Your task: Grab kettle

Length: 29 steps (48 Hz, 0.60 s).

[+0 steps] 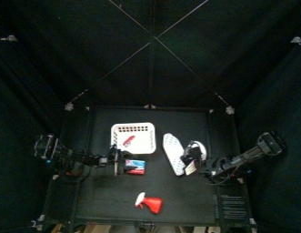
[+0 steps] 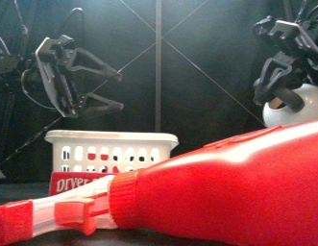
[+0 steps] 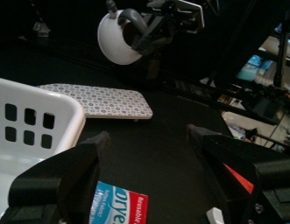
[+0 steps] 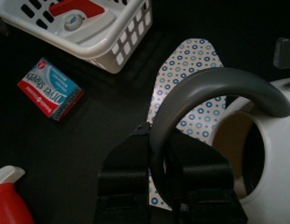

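So the white rounded kettle with the dark grey arched handle (image 4: 217,92) is held up over the right side of the black worktop (image 1: 98,187), right next to the flat oval pad with the blue dotted pattern (image 1: 174,151). The right gripper (image 4: 162,166) is on it, its black jaws sitting on either side of the handle, clamped onto that grey arch as far as the wrist view shows. From the front you can see that arm hanging over the kettle's white body (image 2: 300,108) at the far right.

The left gripper (image 3: 147,144) hangs above the worktop on the left with its jaws spread apart, nothing between them. Just below it lies a small blue and red box with white lettering (image 3: 116,206), beside the white slotted plastic basket (image 1: 133,135), which has something red inside.

A red plastic spray bottle with a white trigger (image 1: 149,202) lies on its side near the front edge, well apart from the kettle.
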Each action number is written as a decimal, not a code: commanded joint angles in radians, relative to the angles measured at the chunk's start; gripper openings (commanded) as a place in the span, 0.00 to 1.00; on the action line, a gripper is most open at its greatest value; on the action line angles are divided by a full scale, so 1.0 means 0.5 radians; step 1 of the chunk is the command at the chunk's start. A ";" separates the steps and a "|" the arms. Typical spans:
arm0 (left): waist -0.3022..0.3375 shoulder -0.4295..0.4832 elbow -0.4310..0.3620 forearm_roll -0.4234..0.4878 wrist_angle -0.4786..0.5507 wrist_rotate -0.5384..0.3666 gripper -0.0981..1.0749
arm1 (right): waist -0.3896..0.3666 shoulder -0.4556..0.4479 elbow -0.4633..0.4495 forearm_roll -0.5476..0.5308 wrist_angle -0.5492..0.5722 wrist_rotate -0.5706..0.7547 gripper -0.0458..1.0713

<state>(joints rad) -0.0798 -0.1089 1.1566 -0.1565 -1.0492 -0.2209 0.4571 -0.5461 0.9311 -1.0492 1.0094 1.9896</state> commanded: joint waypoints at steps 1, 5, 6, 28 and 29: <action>0.000 -0.006 -0.037 -0.003 -0.009 0.003 0.97 | -0.009 -0.021 -0.025 -0.018 -0.009 -0.006 0.41; 0.000 -0.006 -0.034 0.000 -0.009 0.003 0.97 | -0.009 -0.021 -0.025 -0.018 -0.009 -0.006 0.41; -0.003 -0.006 -0.034 0.000 -0.009 0.003 0.97 | -0.009 -0.021 -0.025 -0.018 -0.009 -0.006 0.41; -0.003 -0.006 -0.034 -0.003 -0.009 0.003 0.97 | -0.071 0.006 0.000 -0.025 -0.190 -0.003 0.41; -0.003 -0.006 -0.034 -0.003 -0.009 0.000 0.97 | -0.080 0.009 0.000 -0.031 -0.212 -0.003 0.41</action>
<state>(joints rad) -0.0798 -0.1089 1.1566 -0.1565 -1.0492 -0.2209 0.4357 -0.5415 0.9403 -1.0523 0.9342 1.9911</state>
